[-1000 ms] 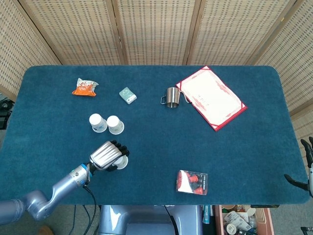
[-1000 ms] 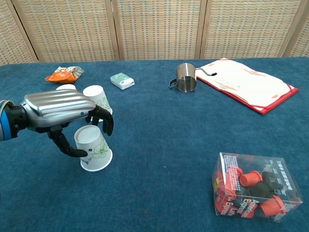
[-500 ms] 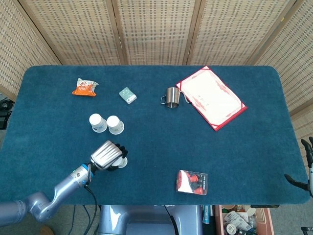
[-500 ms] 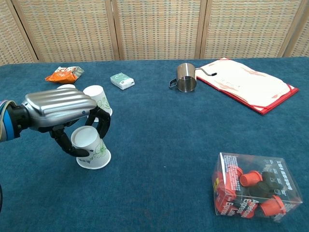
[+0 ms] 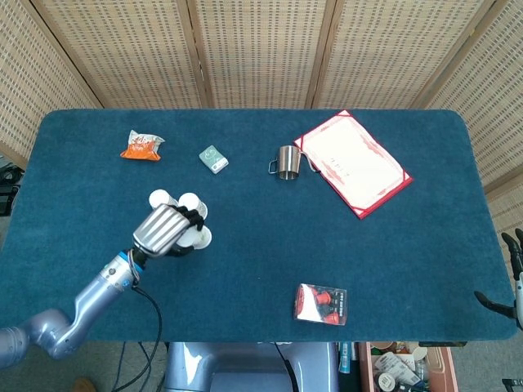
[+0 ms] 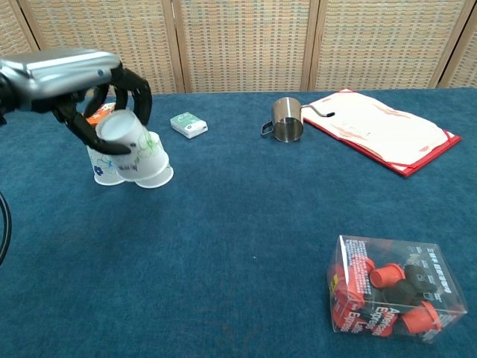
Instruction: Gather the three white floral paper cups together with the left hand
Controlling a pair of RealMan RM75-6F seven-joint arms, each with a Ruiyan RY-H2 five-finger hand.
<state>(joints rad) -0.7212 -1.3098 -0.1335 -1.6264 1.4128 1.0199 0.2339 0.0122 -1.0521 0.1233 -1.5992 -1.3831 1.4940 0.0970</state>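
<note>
Now the left hand [image 6: 71,71] holds one white floral paper cup [image 6: 125,138] upside down, its fingers [image 6: 138,86] curled around the cup's upper part, and the cup is lifted off the blue table [image 6: 246,224]. It hangs right at the two other paper cups [image 6: 153,160], which stand upside down side by side on the cloth; in the chest view the held cup overlaps them, so I cannot tell if it already touches them. In the head view the left hand [image 5: 163,231] covers most of the group, with the standing cups' white bottoms showing past it.

The step in hand, as I judge it, is to set this third cup on top of the pair. To do it well, the hand should lower the cup straight, with its wide rim level, onto the bottoms of the two cups (resting across both), because a tilted rim may push a light neighbour over. The fingers should open slowly and only when the rim rests flat on the two cups, then lift up vertically so they do not drag the cups apart.

The right hand [image 5: 515,273] is at the table's edge, well apart, apparently open and holding nothing.
</note>
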